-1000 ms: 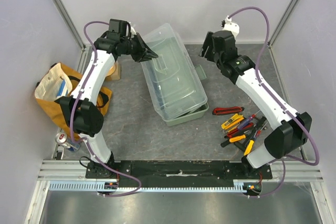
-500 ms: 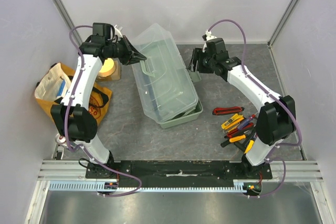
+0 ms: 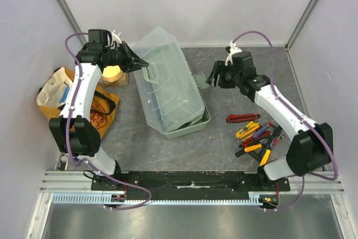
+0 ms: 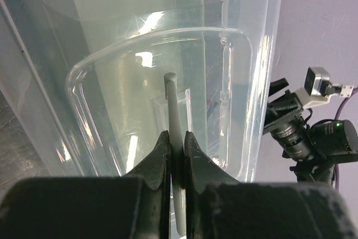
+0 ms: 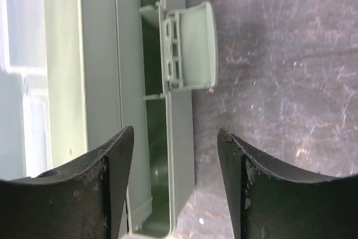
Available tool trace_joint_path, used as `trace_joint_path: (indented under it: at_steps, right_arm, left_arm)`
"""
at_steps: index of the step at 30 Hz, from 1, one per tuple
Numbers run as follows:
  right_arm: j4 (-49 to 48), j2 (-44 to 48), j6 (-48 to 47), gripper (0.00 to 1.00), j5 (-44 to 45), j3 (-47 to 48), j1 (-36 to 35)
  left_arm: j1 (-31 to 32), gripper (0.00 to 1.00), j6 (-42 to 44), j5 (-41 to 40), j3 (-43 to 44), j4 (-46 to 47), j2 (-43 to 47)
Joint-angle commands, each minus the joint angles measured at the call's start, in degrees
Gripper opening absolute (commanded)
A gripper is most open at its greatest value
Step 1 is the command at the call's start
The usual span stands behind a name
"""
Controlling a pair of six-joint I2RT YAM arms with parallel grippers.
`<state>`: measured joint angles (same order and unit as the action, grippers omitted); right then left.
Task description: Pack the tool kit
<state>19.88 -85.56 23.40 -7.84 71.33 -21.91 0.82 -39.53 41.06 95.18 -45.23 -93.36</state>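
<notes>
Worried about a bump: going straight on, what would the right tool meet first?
The open right tool would likely meet the rim of the pale sage-green plastic toolbox, beside its latch; depth unclear.

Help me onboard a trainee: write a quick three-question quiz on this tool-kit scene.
1. True or false: the left gripper is open.
2. Where do the hand tools lie? A) inside the toolbox; B) on the table, right of the toolbox; C) in the right gripper.
3. Fill in: the open right gripper faces the toolbox's side ____.
Key: 1 false, it is shut on a green tab at the lid; 2 B; 3 latch.
</notes>
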Motion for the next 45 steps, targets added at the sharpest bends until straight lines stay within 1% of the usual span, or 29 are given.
trace_joint_path:
  at_steps: [1, 4, 5, 9, 13, 16, 20, 24, 30, 33, 34, 36, 37, 38, 41, 44, 45]
  right_arm:
    - [-0.02, 5.92, -2.21, 0.65, -9.71, -6.10, 0.38]
    - [2.26, 6.19, -4.75, 0.53, -14.04, -7.96, 0.12]
    - [3.14, 6.28, -5.72, 0.51, -14.14, -8.31, -0.06]
    - [3.76, 6.63, -8.01, 0.50, -12.12, -10.07, -1.46]
    - [3.68, 4.70, -8.46, 0.49, -10.28, -10.07, -4.27]
    - [3.76, 2.95, -8.37, 0.47, -6.07, -10.07, -7.00]
    - [3.59, 0.66, -7.14, 0.40, 0.43, -10.42, -9.55]
    - [3.33, -0.04, -5.12, 0.29, 5.89, -10.86, -9.99]
    - [1.83, -1.80, -4.33, 0.25, 7.48, -11.56, -10.61]
    - [1.04, -2.85, -2.84, 0.17, 10.64, -12.00, -10.61]
    - [1.04, -3.12, -1.79, 0.12, 12.30, -11.92, -10.61]
    - [1.56, -3.21, 2.50, 0.00, 19.22, -12.27, -10.35]
    - [2.61, -3.04, 5.58, 0.00, 23.26, -12.27, -9.91]
    - [3.32, -2.51, 8.13, 0.00, 25.39, -12.70, -8.95]
    - [3.76, 0.03, 14.99, 0.00, 28.57, -14.72, -6.31]
    - [3.94, 2.32, 18.17, 0.00, 32.61, -15.52, -6.04]
    - [3.94, 3.20, 19.13, 0.00, 34.19, -15.69, -5.86]
  left_arm:
    - [-0.64, 0.02, 3.93, 5.88, 2.03, 10.34, 4.68]
    - [-0.64, 0.02, 3.93, 5.96, 1.86, 10.34, 4.50]
    - [-0.64, 0.02, 3.85, 5.96, 1.77, 10.34, 4.42]
    - [-0.64, 0.02, 3.76, 5.88, 1.68, 10.34, 4.42]
    - [-0.64, 0.02, 3.76, 5.70, 1.59, 10.34, 4.59]
    - [-0.64, 0.02, 3.58, 5.61, 1.42, 10.34, 4.68]
    - [-0.64, 0.02, 3.58, 4.91, 0.89, 10.34, 5.12]
    - [-0.64, 0.02, 3.58, 4.21, 0.63, 10.34, 5.30]
    - [-0.64, 0.02, 3.58, 3.85, 0.45, 10.34, 5.47]
    - [-0.73, 0.02, 3.58, 3.50, 0.54, 10.34, 5.56]
    - [-0.73, 0.02, 3.67, 3.50, 0.62, 10.34, 5.47]
    - [-0.73, 0.02, 3.49, 4.03, 1.06, 10.34, 5.30]
    - [-0.73, 0.02, 3.41, 4.64, 1.24, 10.34, 5.38]
    - [-0.73, 0.02, 3.32, 4.91, 1.41, 10.34, 5.38]
    - [-0.73, 0.02, 2.88, 5.70, 1.59, 10.87, 5.38]
    - [-0.73, 0.02, 2.27, 6.14, 1.24, 11.74, 5.56]
    - [-2.38, 0.02, 2.00, 6.40, 0.89, 12.27, 5.56]
